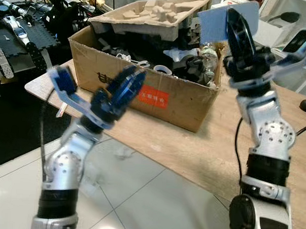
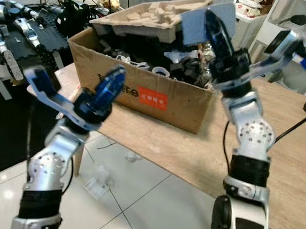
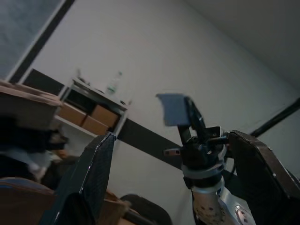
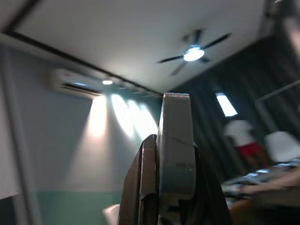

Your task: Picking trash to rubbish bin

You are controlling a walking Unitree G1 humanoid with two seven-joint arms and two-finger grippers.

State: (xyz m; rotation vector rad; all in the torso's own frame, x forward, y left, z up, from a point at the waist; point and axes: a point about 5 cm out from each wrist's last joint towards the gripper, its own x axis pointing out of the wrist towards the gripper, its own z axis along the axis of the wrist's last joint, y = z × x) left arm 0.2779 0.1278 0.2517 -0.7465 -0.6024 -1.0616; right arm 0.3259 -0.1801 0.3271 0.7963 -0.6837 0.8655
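The right gripper [image 1: 233, 26] is raised high over the light wooden table [image 1: 202, 147], its two black fingers pinched together on a flat pale-blue rectangular card [image 1: 218, 21], which stands above the near right corner of the open brown cardboard box [image 1: 159, 97]. In the right wrist view that card [image 4: 176, 154] shows edge-on, squeezed between the fingers and pointing at the ceiling. The box is crammed with black parts, white cables and a beige moulded pulp tray [image 1: 152, 13] lying across its back.

The left gripper [image 1: 96, 84] hangs out over the table's front edge, its blue-black fingers spread wide apart and empty.

I see no proper rubbish bin; the box looks the likeliest place for the scrap. To do this well, I'd say the right arm should carry the card forward until it is clearly inside the box walls, lower it toward a gap among the clutter, and only then let go, so it doesn't flutter onto the table.
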